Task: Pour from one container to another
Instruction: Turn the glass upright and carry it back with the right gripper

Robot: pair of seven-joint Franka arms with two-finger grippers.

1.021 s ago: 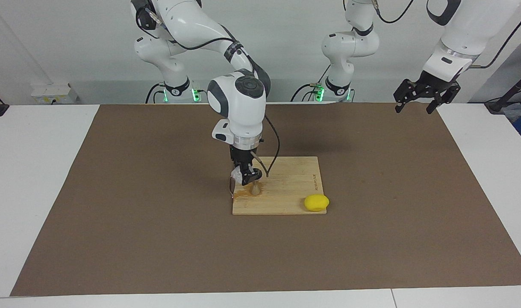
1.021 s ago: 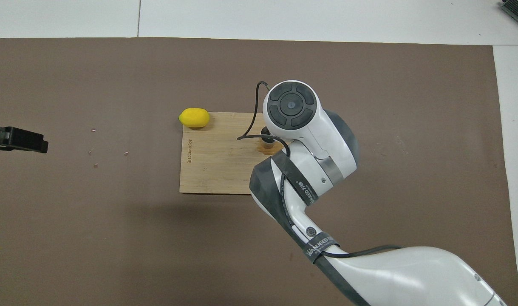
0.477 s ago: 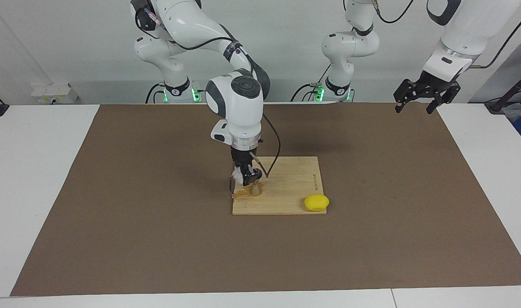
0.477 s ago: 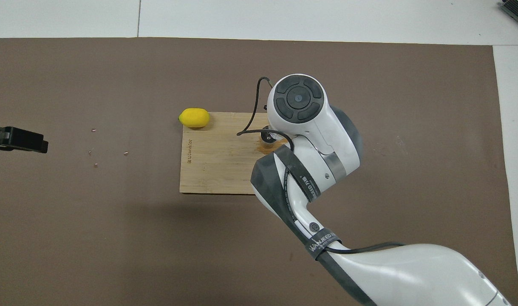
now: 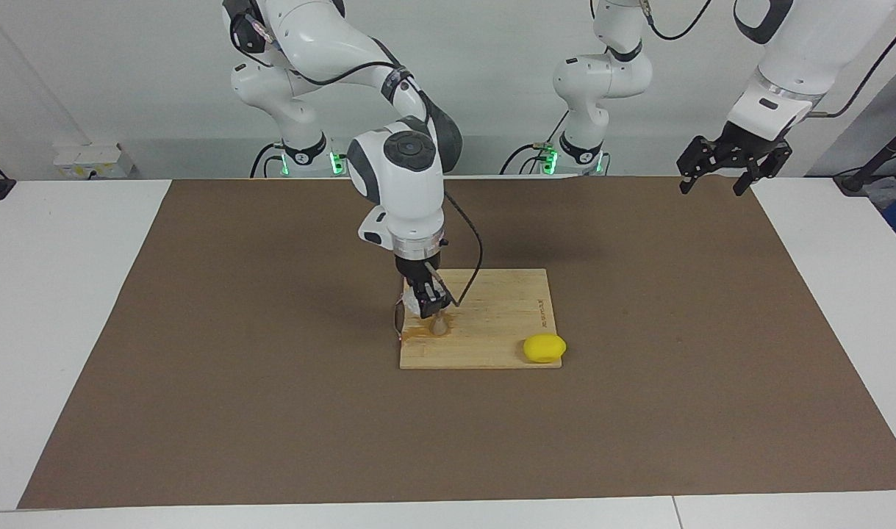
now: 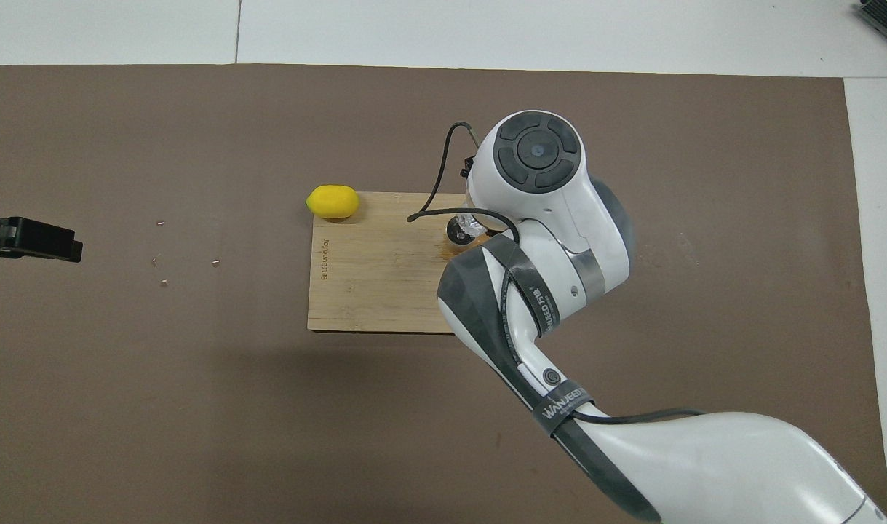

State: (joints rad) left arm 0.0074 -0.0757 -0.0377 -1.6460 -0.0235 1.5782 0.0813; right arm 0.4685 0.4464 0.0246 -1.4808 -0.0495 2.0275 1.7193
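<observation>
My right gripper (image 5: 428, 301) is shut on the small clear ribbed cup (image 5: 409, 300) and holds it tilted just above the silver jigger (image 5: 439, 324). The jigger stands upright on the wooden board (image 5: 499, 323), near the board's edge toward the right arm's end. An amber wet patch (image 5: 418, 332) lies on the board around the jigger. In the overhead view the right arm's wrist hides most of this; part of the cup (image 6: 474, 225) and the jigger's rim (image 6: 457, 233) show beside it. My left gripper (image 5: 715, 181) waits open, high over the mat's side edge.
A yellow lemon (image 5: 544, 347) lies at the board's corner farthest from the robots, toward the left arm's end; it also shows in the overhead view (image 6: 332, 201). A few small crumbs (image 6: 163, 282) lie on the brown mat (image 6: 196, 407). The left gripper (image 6: 28, 239) shows at the edge.
The right arm's wrist has swung away from the robots and toward its own end of the table, while the cup stays over the jigger. The left arm has not moved.
</observation>
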